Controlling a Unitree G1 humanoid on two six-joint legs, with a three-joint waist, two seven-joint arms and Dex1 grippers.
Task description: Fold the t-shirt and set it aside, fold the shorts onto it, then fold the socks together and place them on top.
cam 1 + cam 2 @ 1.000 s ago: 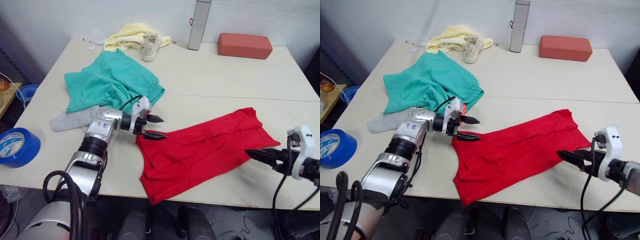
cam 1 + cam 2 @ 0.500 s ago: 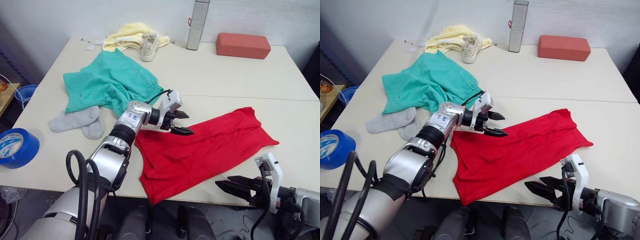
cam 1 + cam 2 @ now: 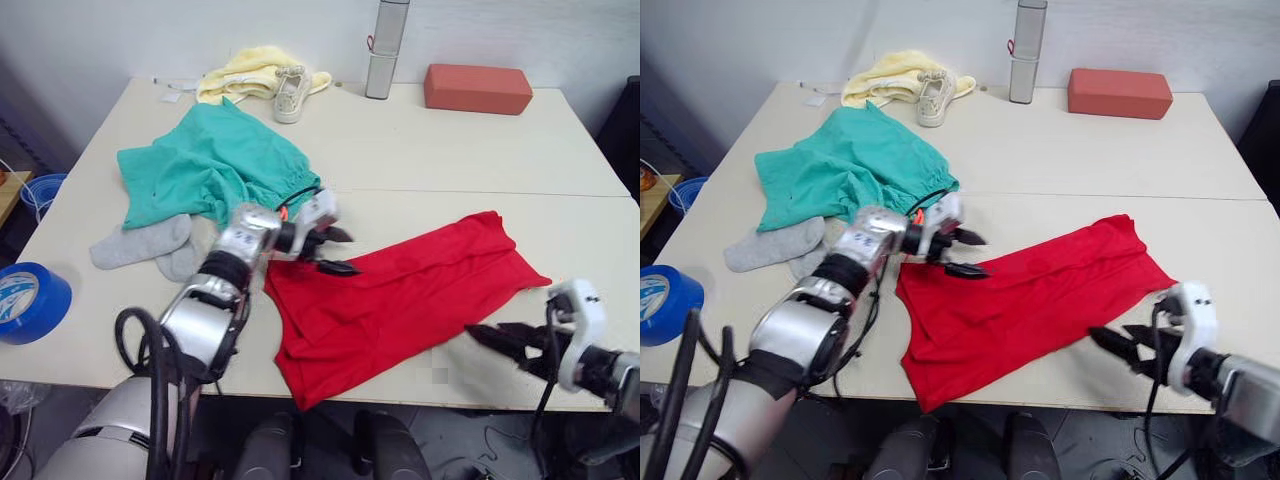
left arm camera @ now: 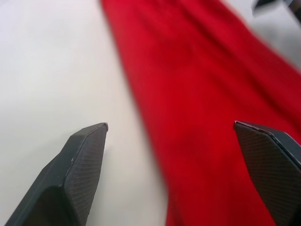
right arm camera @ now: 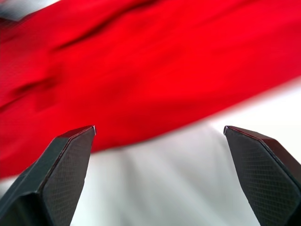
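The left pincer (image 3: pixel 336 252) was spread just above the far edge of the t-shirt (image 3: pixel 400 295), and the right pincer (image 3: pixel 497 340), also spread, was pointed at its near edge, probably so that the cloth could be folded.

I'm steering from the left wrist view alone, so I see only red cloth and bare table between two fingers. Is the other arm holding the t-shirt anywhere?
Observer: No. The right gripper is open, at the near table edge beside the t-shirt, gripping nothing.
Operator: Which part of the shirt am I over?
Observer: The left gripper is open at the shirt's far left corner.
Operator: Anything close behind my arm?
Observer: The shorts lie just beyond it, with the socks next to them toward the table's left edge.
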